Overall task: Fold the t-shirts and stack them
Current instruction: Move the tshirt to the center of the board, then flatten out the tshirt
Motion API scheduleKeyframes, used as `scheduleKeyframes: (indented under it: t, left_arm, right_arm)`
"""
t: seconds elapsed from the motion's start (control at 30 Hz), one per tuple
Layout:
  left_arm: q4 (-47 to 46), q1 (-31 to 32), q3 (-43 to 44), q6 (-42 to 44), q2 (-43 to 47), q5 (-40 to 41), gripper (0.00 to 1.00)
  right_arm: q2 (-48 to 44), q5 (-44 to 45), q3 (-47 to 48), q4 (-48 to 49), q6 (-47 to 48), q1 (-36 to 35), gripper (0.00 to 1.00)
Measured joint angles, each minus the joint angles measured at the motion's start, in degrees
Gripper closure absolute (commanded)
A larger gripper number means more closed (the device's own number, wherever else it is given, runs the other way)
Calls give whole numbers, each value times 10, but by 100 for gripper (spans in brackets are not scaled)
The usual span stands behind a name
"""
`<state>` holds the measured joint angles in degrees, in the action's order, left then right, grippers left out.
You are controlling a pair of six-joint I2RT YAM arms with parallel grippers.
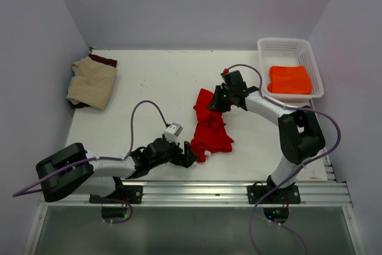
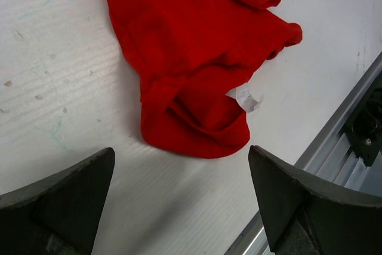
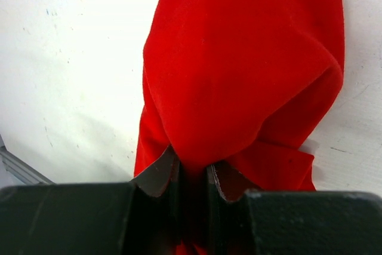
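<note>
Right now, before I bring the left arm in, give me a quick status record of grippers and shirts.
right gripper: shut on the red t-shirt, at its far end
left gripper: open, holding nothing, by the shirt's near end
red t-shirt: bunched, not folded
neck label: showing at near end
orange t-shirt: folded, in white basket
tan t-shirt: far left, over dark maroon t-shirt
</note>
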<state>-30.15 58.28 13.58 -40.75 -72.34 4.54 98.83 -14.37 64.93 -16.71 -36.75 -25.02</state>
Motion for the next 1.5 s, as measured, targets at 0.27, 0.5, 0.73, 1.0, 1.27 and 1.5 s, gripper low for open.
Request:
scheduleKeyframes:
  t: [0.27,0.5,0.73,1.0,1.27,1.5]
  left_arm:
    - [-89,0,2,26,-81,27,51]
    - [-141,0,16,29,-146,64,82]
    - [-159,0,19,28,-163,90,100]
    - [40,0,45,60,54,155,100]
    - [304,0,214,148,309,253,100]
    - [416,0,254,164,327,275,100]
  right_arm:
    - [-2,-8,0,0,9,0,100]
    - [-21,-16,-4,0,20,0,100]
    - [-43,-16,-8,-6,35,0,100]
    - [-55,31,-8,-53,53,0,90]
    - [-87,118,-8,-99,62,0,18]
    - [-109,132,-24,-99,63,-5,18]
